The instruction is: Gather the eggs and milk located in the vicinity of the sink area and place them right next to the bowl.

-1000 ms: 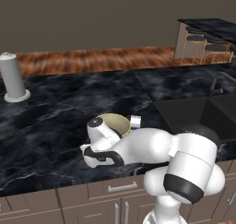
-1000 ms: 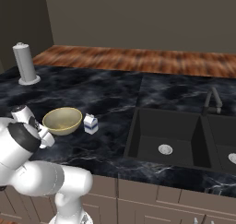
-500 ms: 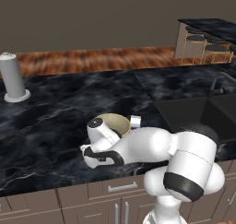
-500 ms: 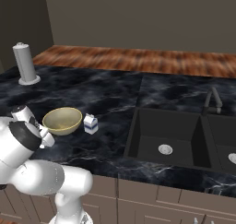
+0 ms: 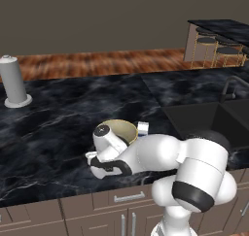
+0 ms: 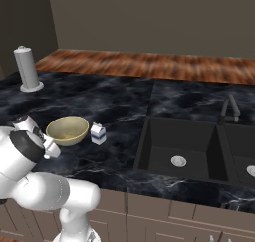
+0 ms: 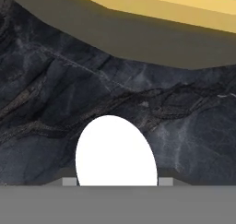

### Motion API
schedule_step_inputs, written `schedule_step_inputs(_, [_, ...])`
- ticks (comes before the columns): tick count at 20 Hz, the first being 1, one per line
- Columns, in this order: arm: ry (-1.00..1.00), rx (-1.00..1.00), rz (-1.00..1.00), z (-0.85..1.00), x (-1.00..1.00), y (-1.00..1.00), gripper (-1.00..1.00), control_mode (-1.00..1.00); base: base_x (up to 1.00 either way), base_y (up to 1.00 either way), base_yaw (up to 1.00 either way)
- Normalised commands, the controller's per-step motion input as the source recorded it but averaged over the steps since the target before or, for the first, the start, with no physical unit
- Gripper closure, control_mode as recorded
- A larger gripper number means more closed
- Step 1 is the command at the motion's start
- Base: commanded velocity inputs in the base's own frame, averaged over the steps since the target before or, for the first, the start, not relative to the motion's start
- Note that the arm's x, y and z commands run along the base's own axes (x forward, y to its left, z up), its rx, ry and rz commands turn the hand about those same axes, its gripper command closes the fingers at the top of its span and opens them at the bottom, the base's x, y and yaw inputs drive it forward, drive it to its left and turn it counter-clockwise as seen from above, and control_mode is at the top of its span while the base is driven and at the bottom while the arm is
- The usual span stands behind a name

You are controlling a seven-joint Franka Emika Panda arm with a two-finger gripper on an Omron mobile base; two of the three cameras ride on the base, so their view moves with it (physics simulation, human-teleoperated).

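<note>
Low beside the near side of the bowl (image 7: pixel 152 15), gripper (image 7: pixel 115 181) down at the dark marble counter (image 7: pixel 41 103), white egg (image 7: pixel 115 151) sitting between the fingers; grip on it cannot tell. Milk carton (image 6: pixel 98 134) upright just right of bowl, sink (image 6: pixel 179 146) farther right.

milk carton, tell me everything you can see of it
The milk carton is small and white with blue markings on its side and a gabled top, and looks like plain card. It stands upright on the black marbled counter, just beside the tan-gold bowl, on the side toward the black sink basin. In the left base view it peeks out behind the bowl's rim, partly hidden by the arm. Whether it touches the bowl cannot be told. Nothing grips it.
</note>
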Motion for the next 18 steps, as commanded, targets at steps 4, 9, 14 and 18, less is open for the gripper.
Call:
schedule_step_inputs(4, [0.0,0.0,0.0,0.0,0.21,0.0,1.0,-1.0,0.0,0.0,0.0])
schedule_step_inputs(9, [-0.01,0.0,0.0,0.0,0.18,0.0,1.0,-1.0,0.0,0.0,0.0])
schedule_step_inputs(14, [-0.03,0.0,0.0,0.0,0.06,0.0,1.0,-1.0,0.0,0.0,0.0])
schedule_step_inputs(18, [-0.13,0.0,-0.02,0.0,0.0,-0.05,1.0,-1.0,0.0,0.0,0.0])
